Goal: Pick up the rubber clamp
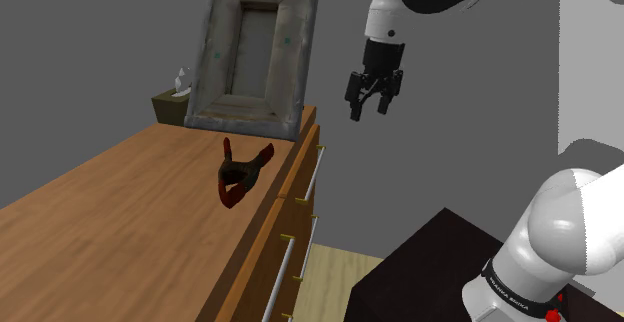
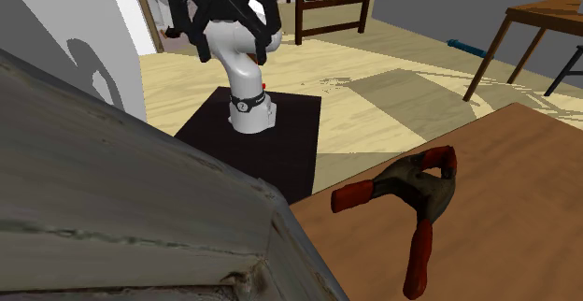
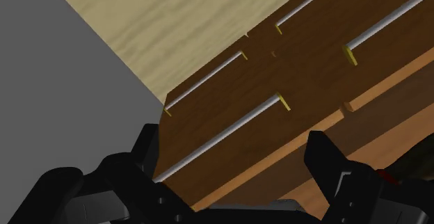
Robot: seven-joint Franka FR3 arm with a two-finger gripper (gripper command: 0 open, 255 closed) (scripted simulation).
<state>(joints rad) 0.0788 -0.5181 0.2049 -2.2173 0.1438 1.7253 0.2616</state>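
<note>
The clamp [image 1: 240, 175] is dark with red rubber-tipped handles and jaws. It lies on the wooden dresser top [image 1: 120, 220], close to the edge above the drawers. In the second exterior view the clamp [image 2: 416, 192] rests with its red handles spread apart. My black gripper [image 1: 373, 105] hangs open in the air, above the clamp and off toward the shoulder view's right, past the dresser's edge, holding nothing. In the second exterior view the gripper [image 2: 232, 47] shows its two fingers well apart. In the wrist view the fingers [image 3: 146, 160] stand wide over the drawer fronts [image 3: 313, 83].
A large weathered picture frame [image 1: 255, 55] leans against the wall at the dresser's back, with a tissue box [image 1: 172, 100] beside it. Long metal handles [image 3: 222, 129] run across the drawers. The dark stand [image 1: 430, 270] sits on pale wooden floor [image 2: 374, 65].
</note>
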